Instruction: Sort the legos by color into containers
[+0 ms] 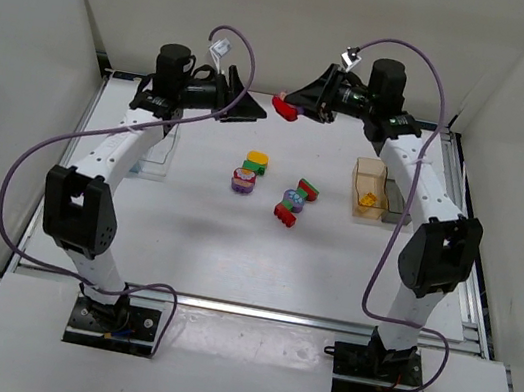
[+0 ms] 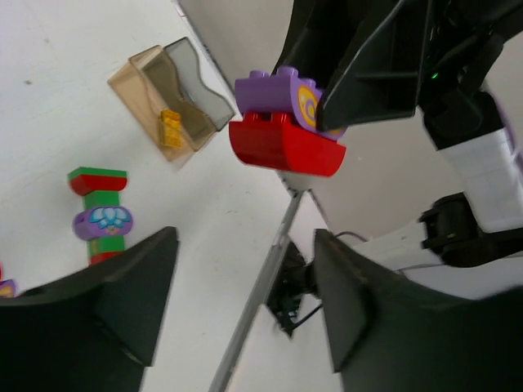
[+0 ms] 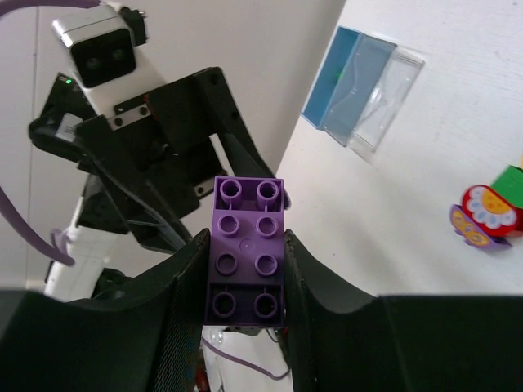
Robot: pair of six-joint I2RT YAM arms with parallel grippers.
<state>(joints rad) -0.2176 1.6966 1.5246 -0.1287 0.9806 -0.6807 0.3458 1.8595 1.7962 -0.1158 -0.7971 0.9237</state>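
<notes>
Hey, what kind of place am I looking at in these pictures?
Likely a robotics lab test cell: the left arm and right arm are mounted at a white table, plain white panels box it in, and toy bricks and small sorting bins are laid out.

A white table [image 1: 212, 248] stands enclosed by plain white walls [image 1: 305, 11] under soft, even light.

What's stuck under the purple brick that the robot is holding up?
A red brick clings beneath the purple brick in the right gripper. From the right wrist camera the purple brick hides it completely.
</notes>
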